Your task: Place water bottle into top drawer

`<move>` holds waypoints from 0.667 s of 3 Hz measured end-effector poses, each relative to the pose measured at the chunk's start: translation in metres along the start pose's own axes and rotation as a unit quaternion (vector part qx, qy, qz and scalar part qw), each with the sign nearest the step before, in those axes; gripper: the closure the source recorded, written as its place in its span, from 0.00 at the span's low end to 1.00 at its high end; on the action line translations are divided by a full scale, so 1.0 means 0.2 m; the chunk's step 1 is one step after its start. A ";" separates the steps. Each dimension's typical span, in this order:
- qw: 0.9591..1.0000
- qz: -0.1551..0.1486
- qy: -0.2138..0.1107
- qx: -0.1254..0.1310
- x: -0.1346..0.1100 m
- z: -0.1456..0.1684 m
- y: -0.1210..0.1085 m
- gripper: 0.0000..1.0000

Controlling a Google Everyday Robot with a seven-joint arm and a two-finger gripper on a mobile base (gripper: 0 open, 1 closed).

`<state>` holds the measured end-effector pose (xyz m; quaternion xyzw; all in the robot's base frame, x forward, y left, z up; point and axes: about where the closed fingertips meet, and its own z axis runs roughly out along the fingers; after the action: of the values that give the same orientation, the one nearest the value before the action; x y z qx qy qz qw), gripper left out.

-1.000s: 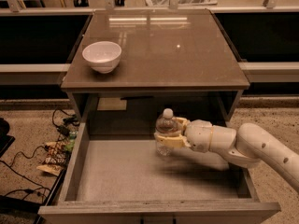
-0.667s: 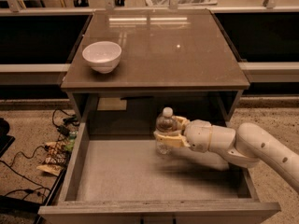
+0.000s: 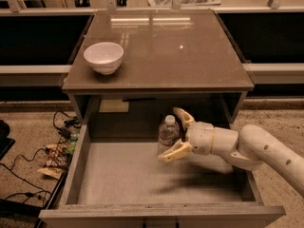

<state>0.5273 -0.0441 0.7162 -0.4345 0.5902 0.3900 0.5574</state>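
The water bottle (image 3: 168, 126), clear with a white cap, stands upright on the pale floor of the open top drawer (image 3: 118, 175), near the back and right of the middle. My gripper (image 3: 169, 136) reaches in from the right, low inside the drawer. It is open, with one finger behind the bottle and the other in front of it. The fingers (image 3: 175, 152) stand apart from the bottle's sides and do not squeeze it.
A white bowl (image 3: 103, 57) sits on the cabinet top (image 3: 161, 46) at the left. Cables and small clutter (image 3: 59, 148) lie on the floor left of the drawer. The drawer's right side wall is below my arm (image 3: 266, 153).
My gripper was shut on the bottle before. Now its fingers have spread apart and the bottle stands on the drawer floor on its own.
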 end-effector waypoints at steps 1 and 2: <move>1.000 0.000 0.000 0.000 0.00 0.00 0.00 0.00; 0.999 -0.018 0.015 -0.022 -0.09 -0.06 -0.01 0.00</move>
<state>0.5263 -0.0543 0.7341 -0.4634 0.5815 0.3862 0.5458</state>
